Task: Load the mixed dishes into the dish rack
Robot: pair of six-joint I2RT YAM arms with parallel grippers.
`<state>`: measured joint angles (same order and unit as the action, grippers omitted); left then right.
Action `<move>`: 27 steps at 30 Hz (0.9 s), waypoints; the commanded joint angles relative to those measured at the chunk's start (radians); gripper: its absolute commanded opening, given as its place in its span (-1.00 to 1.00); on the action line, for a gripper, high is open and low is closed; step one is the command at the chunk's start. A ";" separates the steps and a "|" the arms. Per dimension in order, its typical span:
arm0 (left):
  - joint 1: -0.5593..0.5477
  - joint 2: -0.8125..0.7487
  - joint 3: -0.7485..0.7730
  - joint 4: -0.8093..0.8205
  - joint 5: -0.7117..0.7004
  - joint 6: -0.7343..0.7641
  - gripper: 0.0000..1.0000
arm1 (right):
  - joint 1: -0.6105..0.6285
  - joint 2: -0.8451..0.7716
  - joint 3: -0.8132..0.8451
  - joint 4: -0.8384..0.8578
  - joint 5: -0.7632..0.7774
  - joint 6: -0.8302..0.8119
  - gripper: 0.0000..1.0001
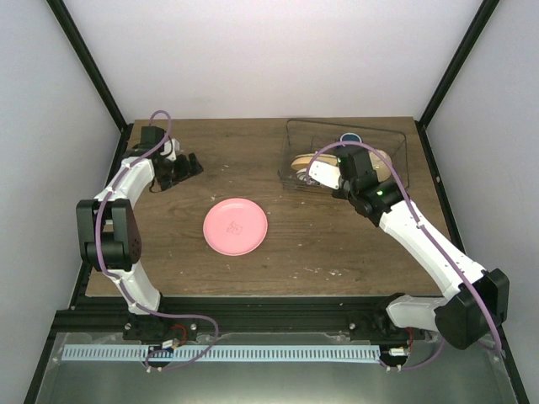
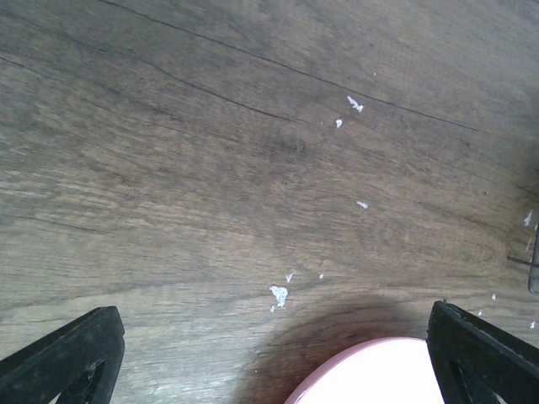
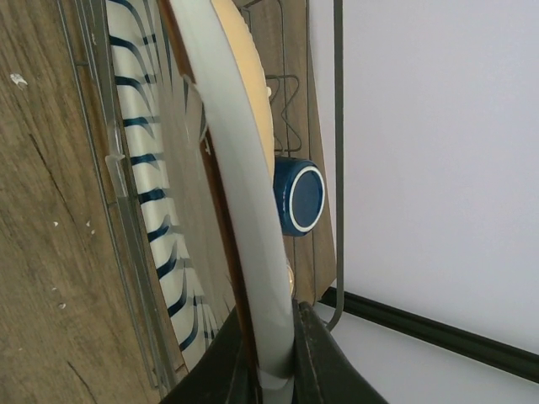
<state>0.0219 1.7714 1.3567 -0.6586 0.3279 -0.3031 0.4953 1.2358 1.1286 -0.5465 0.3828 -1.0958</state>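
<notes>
Yellow-orange plate [image 3: 244, 210] on edge over wire dish rack [image 1: 396, 139], rim pinched in R gripper [image 3: 274, 353]. Beside it in rack: striped plate [image 3: 139, 168], blue mug [image 3: 299, 198]. Pink plate [image 1: 236, 226] flat mid-table. L gripper [image 2: 274, 337] spread wide, far left. Scuffed dark wood tabletop [image 1: 253, 151], white walls [image 1: 269, 59], black frame posts [image 1: 84, 59].

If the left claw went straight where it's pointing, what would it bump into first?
Most likely the bare wooden table: the left gripper, open, angles down toward it. The pink plate shows low between its fingers, though, and depth is unclear, so it might catch that first.
</notes>
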 commanded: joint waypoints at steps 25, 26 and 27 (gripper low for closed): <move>0.004 0.044 0.041 -0.001 0.025 -0.002 1.00 | -0.024 0.019 0.093 0.253 0.044 -0.090 -0.99; 0.005 0.046 0.043 -0.002 0.025 -0.003 1.00 | -0.024 0.024 0.089 0.259 0.044 -0.087 -0.99; 0.004 0.047 0.044 -0.003 0.025 -0.001 0.99 | -0.024 0.031 0.087 0.260 0.040 -0.080 -0.99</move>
<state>0.0219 1.8042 1.3708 -0.6598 0.3431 -0.3099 0.4793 1.2694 1.2060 -0.4526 0.3927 -1.1736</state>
